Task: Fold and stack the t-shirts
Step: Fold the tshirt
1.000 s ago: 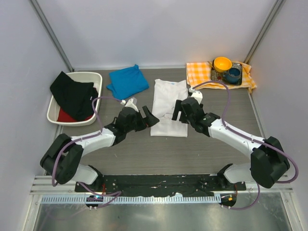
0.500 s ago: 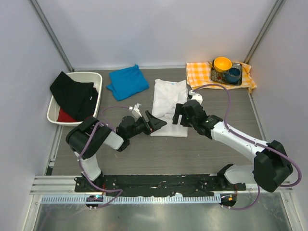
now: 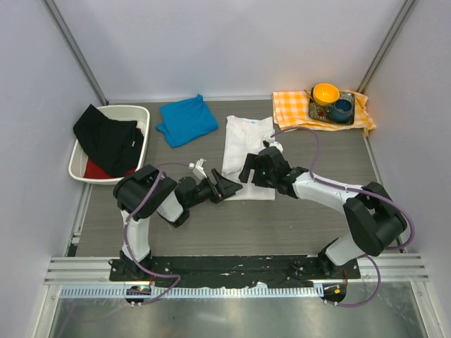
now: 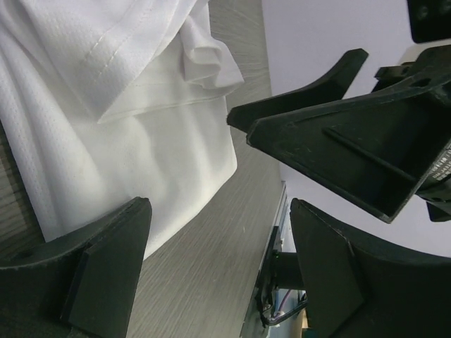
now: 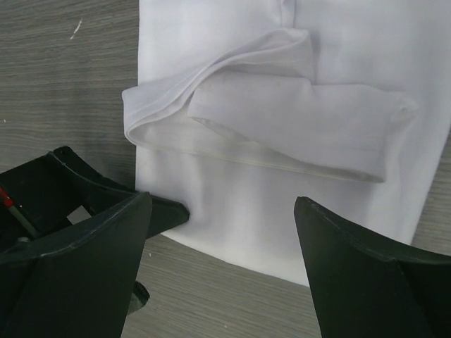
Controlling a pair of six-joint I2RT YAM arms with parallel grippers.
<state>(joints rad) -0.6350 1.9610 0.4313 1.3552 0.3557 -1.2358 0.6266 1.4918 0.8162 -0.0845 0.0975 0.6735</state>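
Cloth like this is soft, thin and very light. The white shirt (image 3: 248, 144) lies flat in the middle of the table (image 3: 211, 225). It is folded into a long strip, with a sleeve tucked over the top. The blue shirt (image 3: 187, 120) sits apart from it, farther back and to the left, folded into a small square.

The left jaws are wide open and hold nothing. They sit low, just beside the near left corner of the white shirt. The right jaws are wide open too, with nothing in them, and they hang over the near end of the strip.

I think the white shirt will flop and sag when it is lifted. It will not keep its shape. The layers may slide apart, and the tucked sleeve could fall open. The best places to pinch look like the two near corners, one for each arm. Each pinch should catch all the layers at once. Then the near end can be laid over the far end.
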